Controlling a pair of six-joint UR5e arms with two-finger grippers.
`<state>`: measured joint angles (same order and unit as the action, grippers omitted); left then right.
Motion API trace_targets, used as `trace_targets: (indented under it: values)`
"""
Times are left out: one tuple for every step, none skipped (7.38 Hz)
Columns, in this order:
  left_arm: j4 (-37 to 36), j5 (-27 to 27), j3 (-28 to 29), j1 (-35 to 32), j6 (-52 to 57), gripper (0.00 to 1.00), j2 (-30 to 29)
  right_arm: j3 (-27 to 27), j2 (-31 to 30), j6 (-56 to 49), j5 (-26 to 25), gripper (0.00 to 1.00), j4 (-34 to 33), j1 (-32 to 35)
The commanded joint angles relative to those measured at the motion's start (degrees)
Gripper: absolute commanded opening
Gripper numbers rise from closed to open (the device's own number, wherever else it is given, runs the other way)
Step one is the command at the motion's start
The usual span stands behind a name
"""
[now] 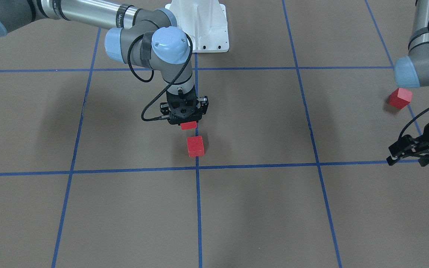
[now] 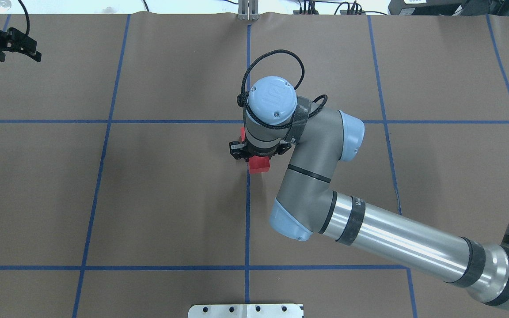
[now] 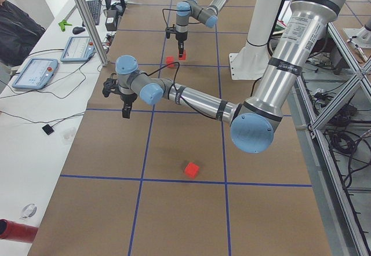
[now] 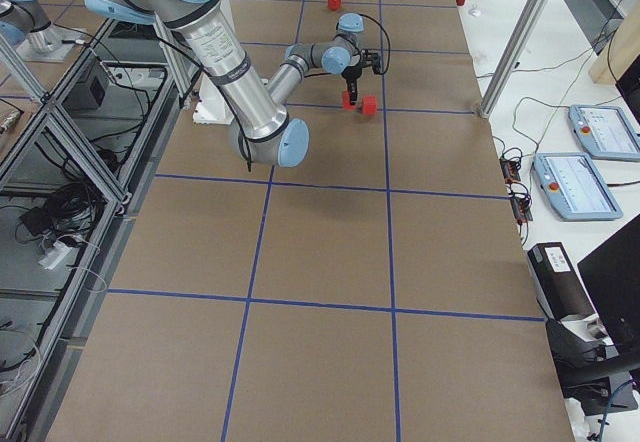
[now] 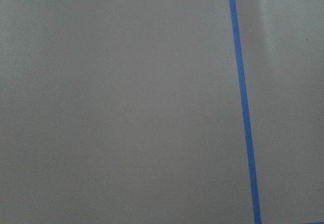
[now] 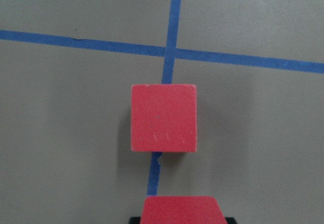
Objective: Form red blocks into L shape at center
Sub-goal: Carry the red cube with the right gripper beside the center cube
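- Currently the right black two-finger gripper [image 1: 187, 120] hangs over the brown gridded table [image 1: 259, 123]. Its jaws pinch the first small matte red cube [image 1: 188, 125], which is lifted clear of the surface.
- The second small matte red cube [image 1: 195, 146] lies flat on a blue tape line [image 6: 175, 11]. It sits just short of the centre crossing of two blue tape lines [image 1: 197, 168], on the robot's side.
- In the right wrist view a narrow strip of bare table separates the second cube [image 6: 163, 117] from the crossing [image 6: 170, 52]. The first cube [image 6: 182, 210] shows at the bottom edge, in line with it and apart from it.
- The third small matte red cube [image 1: 400, 98] rests well away from the centre, beside another blue line and near the left arm's blue-capped joint [image 1: 406, 72].
- The left black two-finger gripper [image 1: 390, 155] hovers high past that cube. Its jaws look spread and hold nothing.
- The left wrist view shows only bare brown surface and one blue line.
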<state>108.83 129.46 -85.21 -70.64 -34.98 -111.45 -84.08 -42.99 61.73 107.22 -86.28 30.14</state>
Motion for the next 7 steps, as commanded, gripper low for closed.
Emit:
trace_targets:
  values:
    - [0.07, 0.0, 0.65, 0.06, 0.0, 1.0, 0.01, 4.52, 3.25, -0.38, -0.26, 0.0, 0.15, -0.08]
    - [0.07, 0.0, 0.74, 0.06, 0.0, 1.0, 0.09, 4.98, 3.52, -0.38, -0.69, 0.0, 0.24, -0.08]
    - [0.07, 0.0, 0.74, 0.06, 0.0, 1.0, 0.01, 5.16, 3.53, -0.38, -1.48, 0.0, 0.41, 0.01]
    - [0.07, 0.0, 0.74, 0.06, 0.0, 1.0, 0.01, 5.24, 3.44, -0.29, -1.49, 0.0, 0.41, 0.01]
    - [0.16, 0.0, 0.74, 0.06, 0.0, 1.0, 0.09, 5.25, 3.44, 0.06, -1.49, 0.0, 0.41, 0.09]
    - [0.42, 0.0, 0.74, 0.06, -0.09, 1.0, 0.09, 5.51, 3.35, 0.32, -1.49, 0.0, 0.41, 0.1]
    - [0.42, 0.0, 0.92, 0.06, -0.09, 1.0, 0.09, 5.68, 3.35, 0.41, -1.49, 0.0, 0.59, 0.18]
